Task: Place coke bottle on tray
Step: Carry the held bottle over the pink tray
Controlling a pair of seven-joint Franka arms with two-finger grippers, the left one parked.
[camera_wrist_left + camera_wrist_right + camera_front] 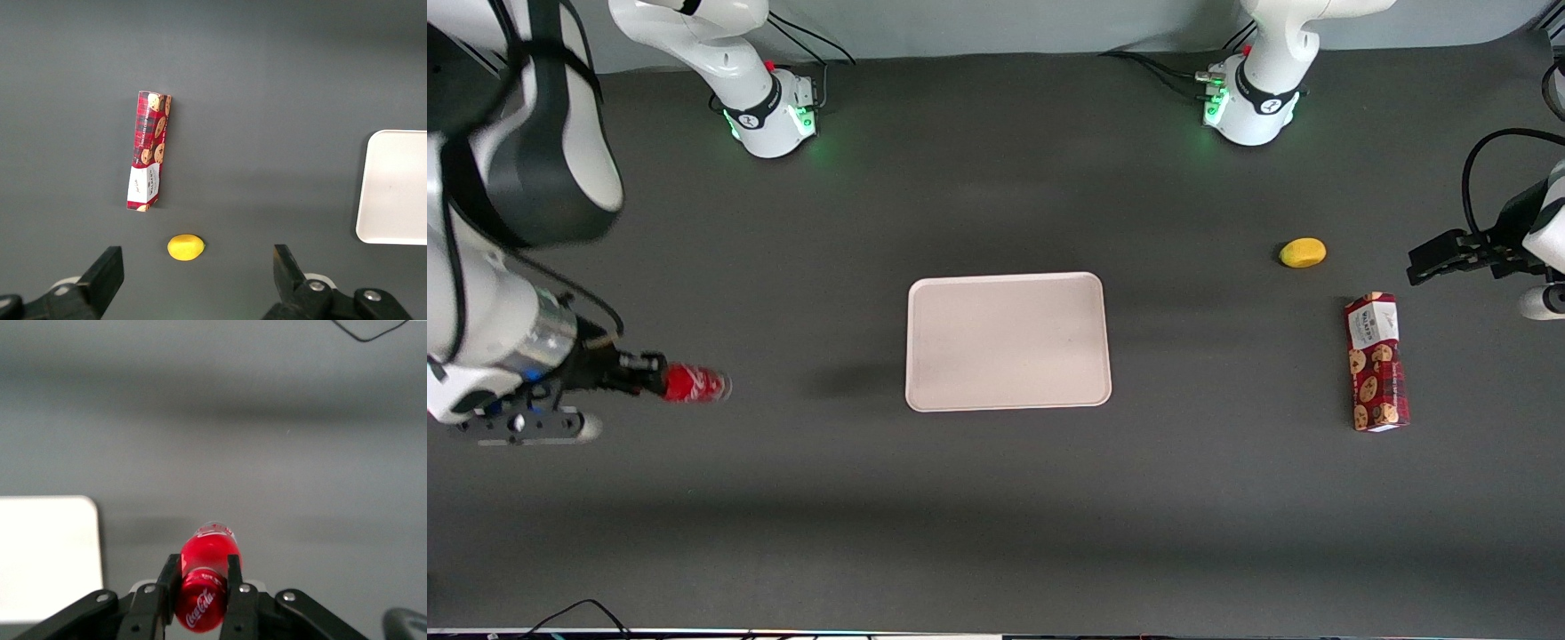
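— Listing from the working arm outward, item one: what is recorded for the pincer?

— Item one: the pincer is found toward the working arm's end of the tabletop, with its two fingers clamped on the coke bottle. In the right wrist view the bottle is seen squeezed between the black fingers, with white lettering showing on the red body.

— Item two, the bottle itself: how is it held?

— It is held roughly upright, lifted well clear of the tabletop. Its long axis is run in line with the fingers and is aimed straight down at the tabletop. The clear base is pointed away from the wrist, downward; the cap end is judged to be hidden inside the grip.

— Item three, the tray?

— It is laid flat at the middle of the tabletop, well apart from the bottle, and nothing is seen on it. A carry across the bottle's own axis toward the parked arm's end is judged to be what is called for; that step is not yet done.

— Remaining stock?

— A yellow fruit and a red cookie box are noted near the parked arm's end, with the fruit farther from the front camera.
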